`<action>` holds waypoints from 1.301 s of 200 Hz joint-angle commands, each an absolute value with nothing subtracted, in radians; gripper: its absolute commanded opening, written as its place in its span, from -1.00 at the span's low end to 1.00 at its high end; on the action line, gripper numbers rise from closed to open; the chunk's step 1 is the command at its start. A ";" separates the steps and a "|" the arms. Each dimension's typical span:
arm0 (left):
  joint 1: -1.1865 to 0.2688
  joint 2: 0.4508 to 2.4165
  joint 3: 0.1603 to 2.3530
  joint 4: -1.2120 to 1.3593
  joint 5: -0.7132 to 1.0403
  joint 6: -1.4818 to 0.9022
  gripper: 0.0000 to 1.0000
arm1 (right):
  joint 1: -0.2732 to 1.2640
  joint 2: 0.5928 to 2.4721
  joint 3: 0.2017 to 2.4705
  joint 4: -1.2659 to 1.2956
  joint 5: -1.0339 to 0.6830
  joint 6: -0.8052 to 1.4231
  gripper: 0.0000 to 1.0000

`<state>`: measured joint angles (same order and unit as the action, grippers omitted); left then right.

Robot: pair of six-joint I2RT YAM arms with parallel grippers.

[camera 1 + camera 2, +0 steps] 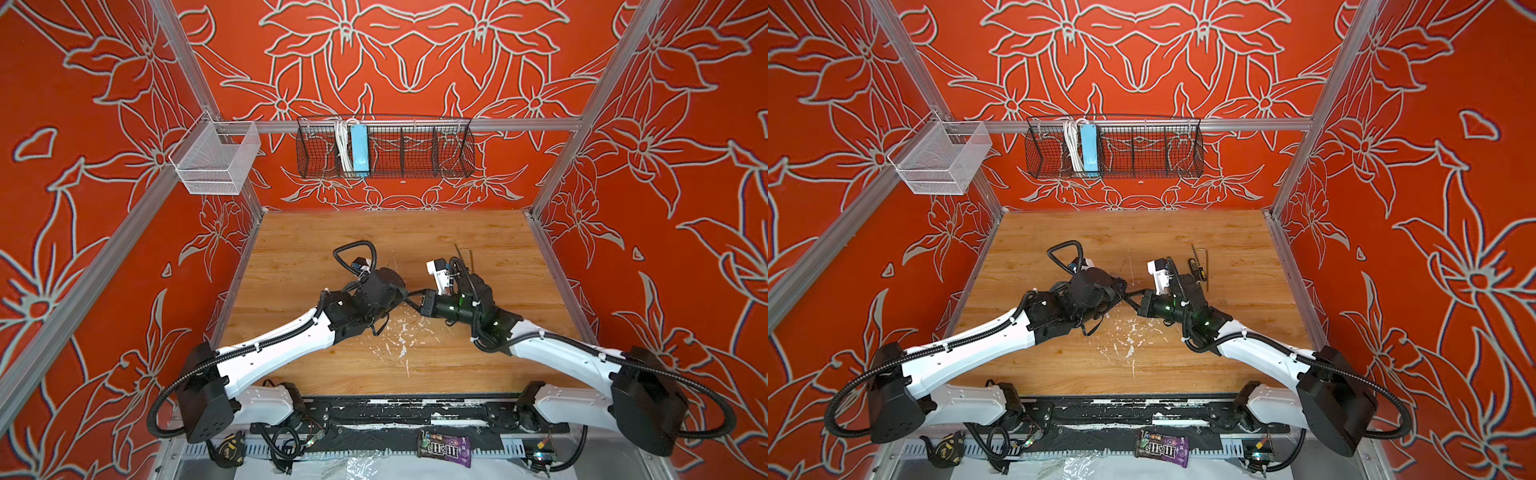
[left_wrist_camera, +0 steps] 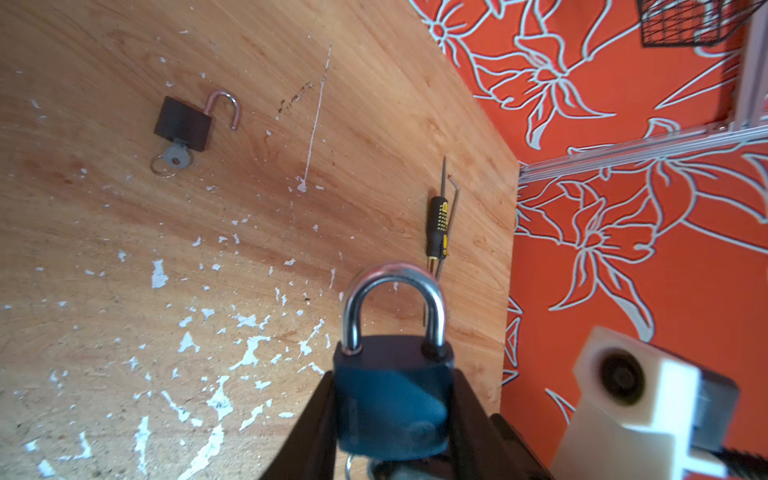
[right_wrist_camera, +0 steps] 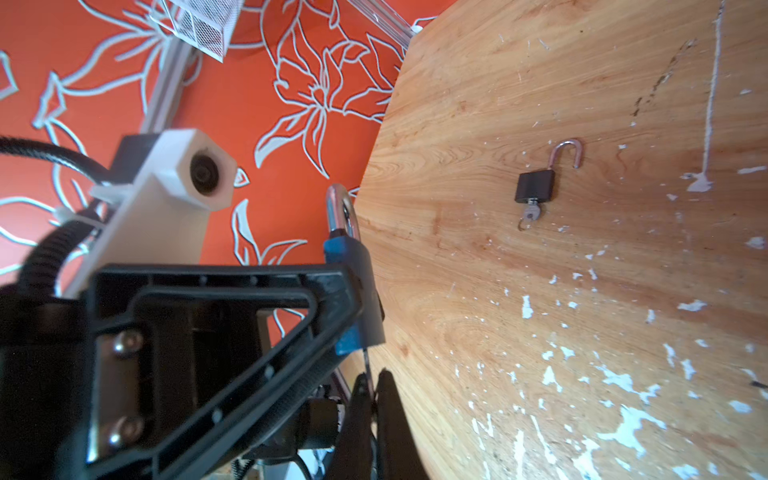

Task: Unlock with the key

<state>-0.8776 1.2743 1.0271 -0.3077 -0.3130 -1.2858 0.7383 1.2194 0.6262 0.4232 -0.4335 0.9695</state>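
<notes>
The scuffed, paint-flecked wooden table (image 1: 311, 241) lies under both arms, which meet above its middle. The left gripper (image 2: 392, 374) clamps a blue padlock (image 2: 390, 415) by its narrow sides. The boxy body fills the part-open gap between the black fingers, and the rounded steel shackle (image 2: 395, 274) is closed and points away from the wrist. The right gripper (image 3: 372, 376) meets the lock at its keyhole end, its narrow fingertips pinched together on the thin metal key (image 3: 365, 359) sticking out there. A smaller dark padlock (image 2: 183, 124) lies apart on the wood, its shackle swung open and a ringed key in its base. A black-and-yellow screwdriver (image 2: 438, 226) lies near the table's edge.
</notes>
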 commanded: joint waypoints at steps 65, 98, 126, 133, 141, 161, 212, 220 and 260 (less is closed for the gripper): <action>-0.900 1.191 0.936 0.106 -0.196 -1.260 -1.00 | 0.744 1.278 0.604 0.771 -0.461 1.330 -1.00; -0.900 1.187 0.923 0.131 -0.185 -1.274 -1.00 | 0.747 1.272 0.608 0.815 -0.448 1.359 -1.00; -0.900 1.196 0.917 0.164 -0.166 -1.283 -1.00 | 0.749 1.271 0.618 0.821 -0.453 1.365 -1.00; -0.899 1.198 0.913 0.178 -0.165 -1.286 -1.00 | 0.750 1.269 0.618 0.831 -0.454 1.370 -1.00; -0.900 1.196 0.906 0.197 -0.163 -1.289 -1.00 | 0.750 1.268 0.615 0.843 -0.456 1.375 -1.00; -0.900 1.194 0.898 0.245 -0.152 -1.276 -1.00 | 0.750 1.255 0.613 0.864 -0.457 1.375 -1.00; -0.900 1.195 0.880 0.338 -0.112 -1.286 -1.00 | 0.759 1.209 0.636 0.906 -0.470 1.350 -1.00; -0.900 1.193 0.878 0.349 -0.106 -1.286 -1.00 | 0.761 1.193 0.650 0.860 -0.472 1.327 -1.00; -0.900 1.173 0.922 0.249 -0.122 -1.241 -1.00 | 0.760 1.123 0.673 0.657 -0.435 1.187 -1.00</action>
